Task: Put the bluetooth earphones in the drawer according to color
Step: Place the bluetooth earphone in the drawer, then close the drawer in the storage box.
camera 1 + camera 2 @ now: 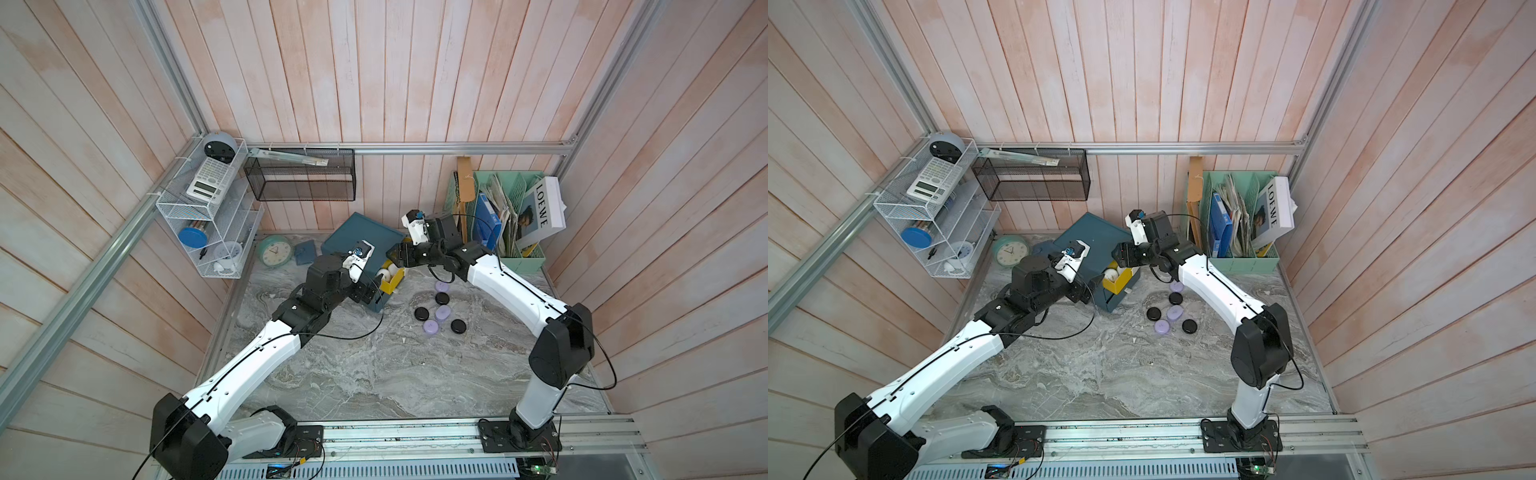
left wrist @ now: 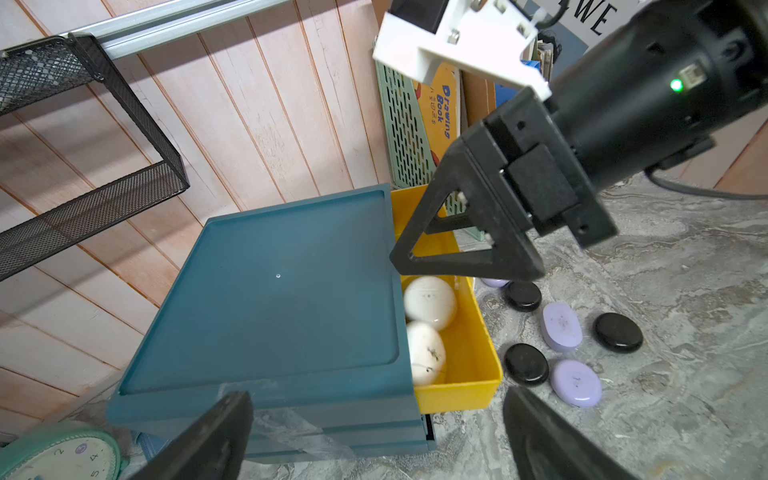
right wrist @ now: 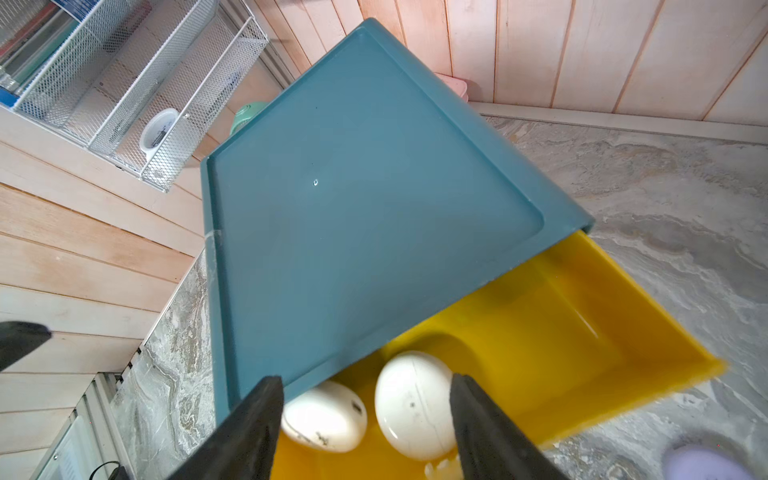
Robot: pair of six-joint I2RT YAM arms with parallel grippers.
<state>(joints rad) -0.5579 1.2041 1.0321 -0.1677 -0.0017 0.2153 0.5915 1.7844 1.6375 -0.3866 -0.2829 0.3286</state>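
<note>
Marble tabletop [image 1: 374, 374], white earphones [image 2: 430, 302] in yellow drawer [image 2: 457, 397]

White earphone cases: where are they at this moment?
Both wrist views show two white earphone cases side by side in the pulled-out yellow top drawer of the teal cabinet, below the right end effector.

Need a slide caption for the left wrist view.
Right gripper above the open yellow drawer with two white earphone cases inside; three black cases and three lilac cases on the marble tabletop.
</note>
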